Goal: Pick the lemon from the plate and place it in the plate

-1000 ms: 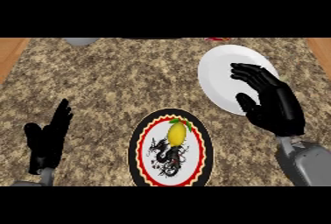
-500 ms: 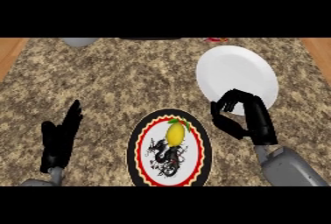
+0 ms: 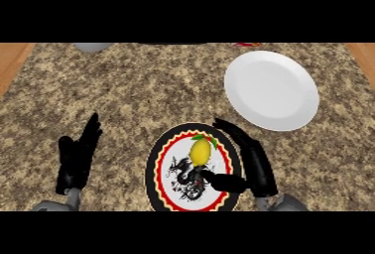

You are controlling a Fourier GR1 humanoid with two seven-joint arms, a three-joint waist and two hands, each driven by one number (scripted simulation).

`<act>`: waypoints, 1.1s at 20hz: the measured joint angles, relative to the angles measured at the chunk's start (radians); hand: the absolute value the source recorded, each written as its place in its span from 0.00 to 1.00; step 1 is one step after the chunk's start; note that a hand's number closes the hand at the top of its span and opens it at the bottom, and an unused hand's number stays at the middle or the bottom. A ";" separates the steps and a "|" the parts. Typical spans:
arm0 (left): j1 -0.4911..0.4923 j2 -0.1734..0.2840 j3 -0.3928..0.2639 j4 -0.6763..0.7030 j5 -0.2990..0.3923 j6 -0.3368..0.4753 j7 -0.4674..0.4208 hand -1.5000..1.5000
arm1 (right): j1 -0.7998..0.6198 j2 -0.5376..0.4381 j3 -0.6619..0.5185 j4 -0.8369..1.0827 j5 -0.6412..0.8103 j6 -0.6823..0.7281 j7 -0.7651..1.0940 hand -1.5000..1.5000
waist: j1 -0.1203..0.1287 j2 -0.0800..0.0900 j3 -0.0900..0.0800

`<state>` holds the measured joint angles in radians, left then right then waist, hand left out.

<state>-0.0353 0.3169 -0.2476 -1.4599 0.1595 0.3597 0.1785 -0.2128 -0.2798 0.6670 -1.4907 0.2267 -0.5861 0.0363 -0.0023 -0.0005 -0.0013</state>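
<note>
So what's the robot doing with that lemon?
The robot is going for the lemon, which lies on the patterned plate. Its right hand is open around the lemon, fingers on one side and thumb near the other, not holding it yet. The white plate sits farther back on the right. The left hand rests open.

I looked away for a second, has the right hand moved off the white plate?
Yes. The right hand has come down and left from the white plate to the patterned plate's right rim, beside the lemon.
</note>
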 measured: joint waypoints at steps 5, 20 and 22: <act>-0.011 -0.007 0.002 0.005 -0.007 0.002 0.014 0.50 | -0.099 -0.086 0.051 -0.004 0.176 0.098 0.248 0.00 | -0.001 -0.004 -0.002; -0.020 -0.031 0.014 0.021 -0.034 -0.022 0.011 0.50 | -0.363 -0.007 0.049 -0.005 0.147 0.695 0.803 0.00 | 0.008 0.000 0.000; -0.022 -0.037 0.030 0.045 -0.033 -0.038 -0.010 0.50 | -0.370 0.029 0.036 0.021 0.152 0.732 0.826 0.00 | 0.007 0.000 0.001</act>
<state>-0.0577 0.2803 -0.2174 -1.4149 0.1269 0.3221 0.1682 -0.5827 -0.2509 0.7031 -1.4692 0.3789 0.1461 0.8623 0.0048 -0.0003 -0.0007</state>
